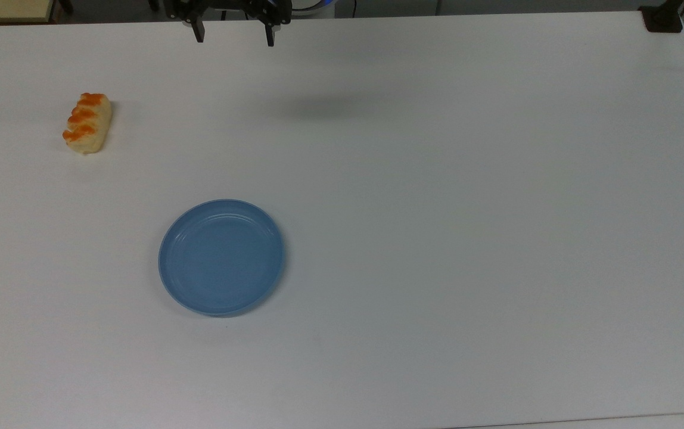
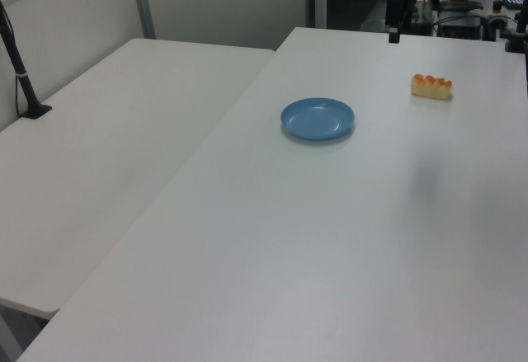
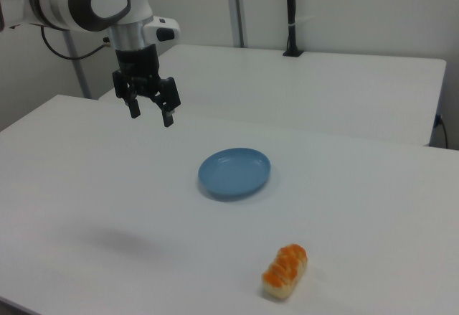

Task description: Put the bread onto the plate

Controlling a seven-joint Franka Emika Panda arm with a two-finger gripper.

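The gripper (image 3: pixel 150 113) hangs spread and empty high above the table (image 1: pixel 467 208), well apart from the bread (image 1: pixel 86 123) lying beside the plate (image 1: pixel 221 256); the bread is probably light and soft, best pinched across its 2 long sides.

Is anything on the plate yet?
No. The plate shows bare blue inside. The bread lies apart on the table; the open tool hangs above the table, holding nothing.
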